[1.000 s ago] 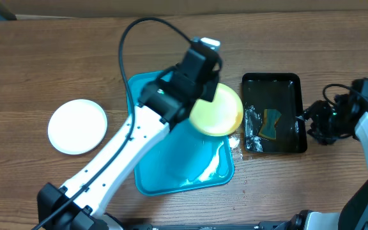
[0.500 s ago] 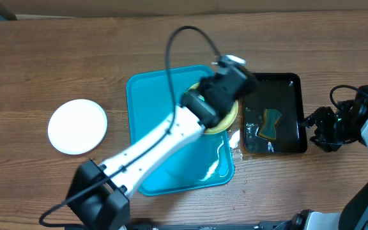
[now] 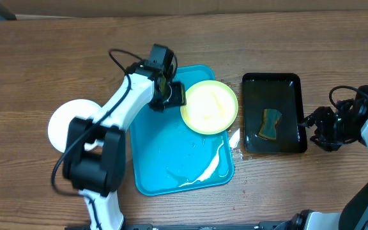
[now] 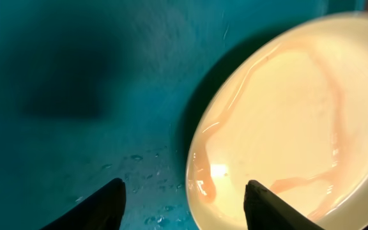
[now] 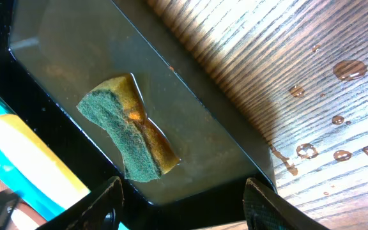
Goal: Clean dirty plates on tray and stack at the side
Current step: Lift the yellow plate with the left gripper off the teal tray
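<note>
The pale lime-green plate [image 3: 211, 107] lies flat in the far right corner of the turquoise tray [image 3: 165, 153]. In the left wrist view the plate [image 4: 292, 108] is wet, with thin orange streaks across it. My left gripper [image 3: 177, 97] is at the plate's left rim and open: one finger [image 4: 104, 207] is over the tray, the other [image 4: 267, 207] over the plate. A white plate [image 3: 69, 124] rests on the table at the left, partly hidden by my left arm. My right gripper [image 3: 306, 121] is open at the right edge of the black tray [image 3: 272, 83].
A green-and-yellow sponge [image 5: 130, 131] lies in shallow water in the black tray [image 5: 235, 166]. Water streaks the turquoise tray's near right part [image 3: 203, 171]. Drops sit on the wood [image 5: 350, 67] beside the black tray.
My left arm came down to the green plate on the turquoise tray, opened its jaws and swung left. The right arm has hardly moved.
</note>
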